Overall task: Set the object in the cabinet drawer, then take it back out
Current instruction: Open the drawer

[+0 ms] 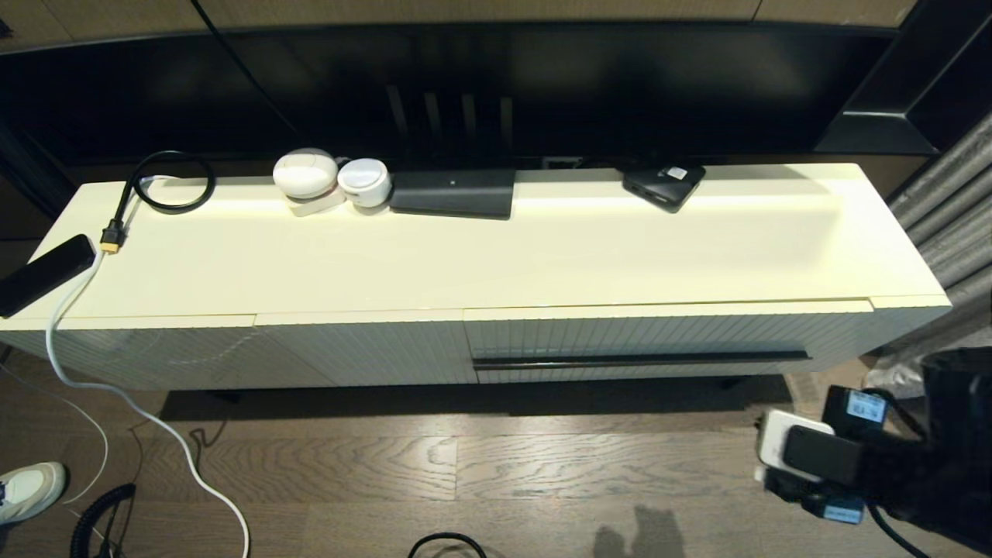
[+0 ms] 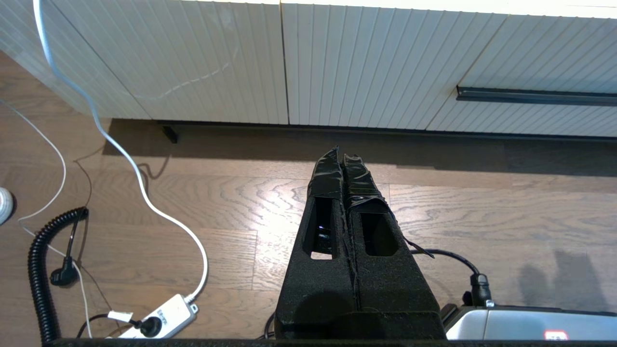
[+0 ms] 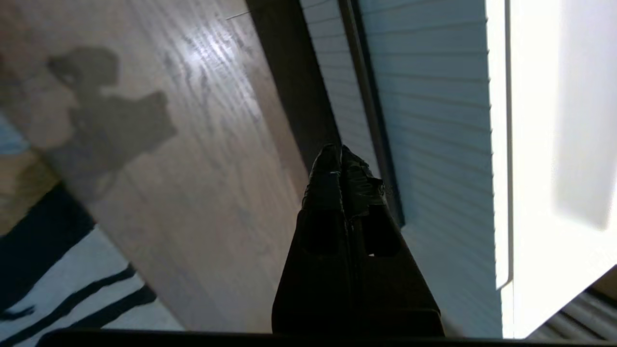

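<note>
R hand (image 3: 340, 153) clenched, nothing held, high over the floor (image 3: 202, 144) at the right end of the drawer (image 1: 666, 333), tips pointed near the handle (image 3: 368, 111) end but not touching. L hand (image 2: 343, 156) also clenched and empty, parked over the floor in front of the left panels (image 2: 193, 58), well apart from the drawer.

Drawer is fully shut, front flush w/ the cabinet. Object not ID'd: several items sit at the back of the worktop (image 1: 542, 248), e.g. black puck (image 1: 664, 184), white round units (image 1: 329, 180), black box (image 1: 453, 192). None is grasped.

Judged: task at start, drawer to be opened first.

Risks:
- Handle is a thin bar close to the ribbed front; w/ fingers shut, no hook is possible, and tips could be jammed into the ribs.
- Pull from the handle's end rather than mid could rack the wide drawer so it binds.
- White cable (image 1: 139, 403) and cords on the floor on the left could be snagged if the L arm is swung low.
</note>
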Robot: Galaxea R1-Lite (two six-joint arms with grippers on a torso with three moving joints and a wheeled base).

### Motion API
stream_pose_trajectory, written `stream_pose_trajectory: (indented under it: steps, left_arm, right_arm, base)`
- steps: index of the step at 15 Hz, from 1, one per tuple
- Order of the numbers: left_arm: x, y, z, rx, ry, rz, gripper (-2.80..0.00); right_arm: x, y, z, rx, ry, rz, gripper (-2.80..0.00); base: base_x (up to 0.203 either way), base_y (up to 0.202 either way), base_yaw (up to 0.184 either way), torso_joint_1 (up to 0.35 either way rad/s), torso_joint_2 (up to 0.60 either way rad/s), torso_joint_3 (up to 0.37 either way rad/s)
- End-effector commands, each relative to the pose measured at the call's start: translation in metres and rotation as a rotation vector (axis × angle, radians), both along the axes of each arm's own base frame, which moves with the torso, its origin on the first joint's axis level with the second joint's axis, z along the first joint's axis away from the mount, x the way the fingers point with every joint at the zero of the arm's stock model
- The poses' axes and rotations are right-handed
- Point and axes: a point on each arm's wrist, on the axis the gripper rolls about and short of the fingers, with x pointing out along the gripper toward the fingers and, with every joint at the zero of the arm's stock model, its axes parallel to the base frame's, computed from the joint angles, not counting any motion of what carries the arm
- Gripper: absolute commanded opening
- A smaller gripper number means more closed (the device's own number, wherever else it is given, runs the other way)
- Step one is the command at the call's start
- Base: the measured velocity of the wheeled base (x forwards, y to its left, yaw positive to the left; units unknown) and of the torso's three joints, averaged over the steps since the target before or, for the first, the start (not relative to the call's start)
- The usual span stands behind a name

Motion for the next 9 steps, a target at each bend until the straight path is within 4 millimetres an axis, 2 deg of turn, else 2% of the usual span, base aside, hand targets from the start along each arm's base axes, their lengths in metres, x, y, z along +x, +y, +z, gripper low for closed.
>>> stream_pose_trajectory:
  steps: [1,4,6,9]
  left_arm:
    - [0.0,0.0,0.0,-0.001,0.0,0.001,-2.8]
    - [0.0,0.0,0.0,-0.001,0.0,0.001,-2.8]
    - [0.0,0.0,0.0,-0.001,0.0,0.002,-2.8]
    - [0.0,0.0,0.0,-0.001,0.0,0.001,-2.8]
  right_arm:
    - [-0.05,-0.017,0.013,0.047,-0.079,0.009,-2.8]
    - [-0.094,-0.032,0.004,0.076,-0.042,0.011,-2.8]
    - [-0.114,-0.039,0.0,0.092,-0.002,0.004,-2.8]
    - [-0.123,-0.042,-0.003,0.135,0.03,0.024,-2.8]
  base:
    - [0.0,0.0,0.0,0.0,0.0,0.0]
    - [0.0,0.0,0.0,0.0,0.0,0.0]
    - [0.0,0.0,0.0,0.0,0.0,0.0]
    - [0.0,0.0,0.0,0.0,0.0,0.0]
